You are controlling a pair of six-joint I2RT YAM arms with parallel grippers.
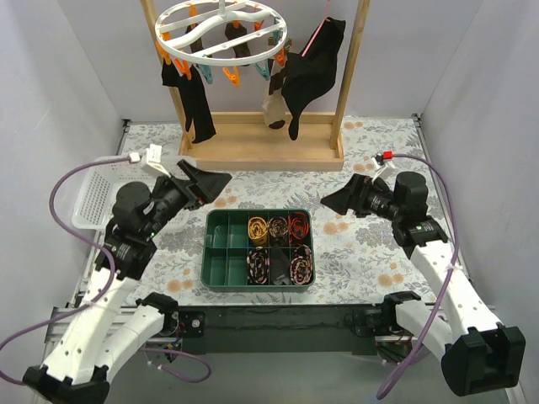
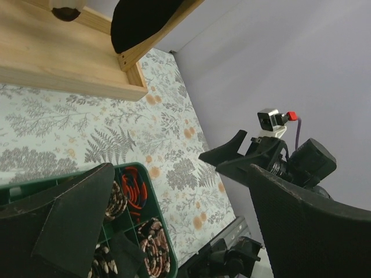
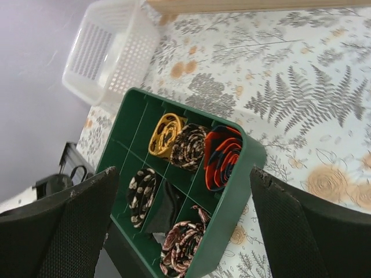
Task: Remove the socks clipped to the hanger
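Left tool (image 1: 209,180) and right tool (image 1: 335,200) hang released, empty. Tugging the far socks (image 1: 200,114) could swing the peg hanger (image 1: 221,32) or tip its wooden frame (image 1: 261,150).

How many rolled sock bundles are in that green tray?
5: yellow, brown and red rolls in the far row; two patterned rolls in the near row, flanking a black piece.

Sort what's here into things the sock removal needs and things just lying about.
Needed:
socks
hanger
left gripper, open
right gripper, open

Lying about:
green tray
rolled sock bundles
white basket
wooden frame
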